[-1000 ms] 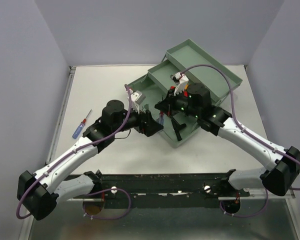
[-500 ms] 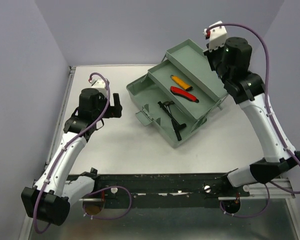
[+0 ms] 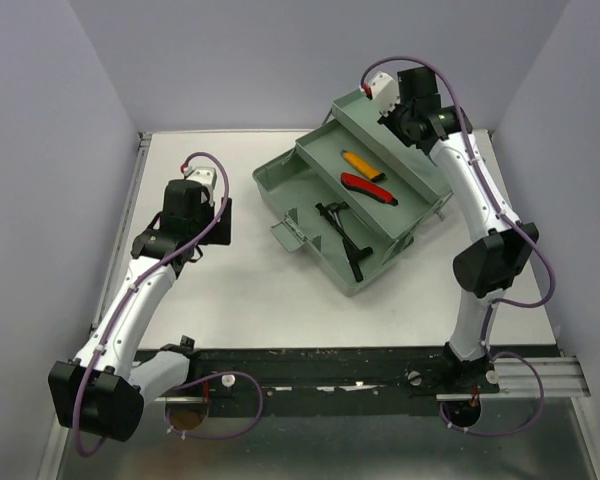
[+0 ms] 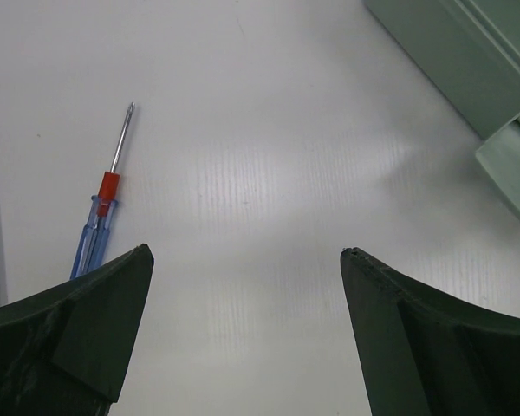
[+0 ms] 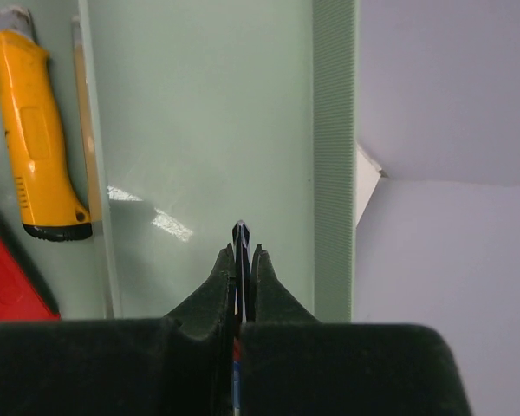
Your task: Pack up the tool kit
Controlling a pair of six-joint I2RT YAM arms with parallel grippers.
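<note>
Top external: both arms have pulled off the toolbox (image 3: 272, 188) in the last second. They were crowded over its middle, now they're split wide.

My right gripper (image 5: 240, 251) has swung to the back, above the open lid (image 3: 400, 145), fingers pinched together on a thin tool (image 5: 240, 232). Only a metal tip and a sliver of red and blue show between the pads. Likely a small screwdriver, can't confirm.

My left gripper (image 4: 244, 253) has gone out over the table (image 4: 269, 130), fingers spread wide, nothing in them. The blue-handled screwdriver (image 4: 100, 227) lies flat on the table just off one finger, well apart from the box — the top view hides it under the arm.

With the arms clear, the box contents read: yellow knife (image 3: 358, 163) and red knife (image 3: 368, 187) in the tray, black tool (image 3: 345, 232) in the bottom.

My read: right has a drop to make, left is lined up for the last loose tool — not packed yet.
</note>
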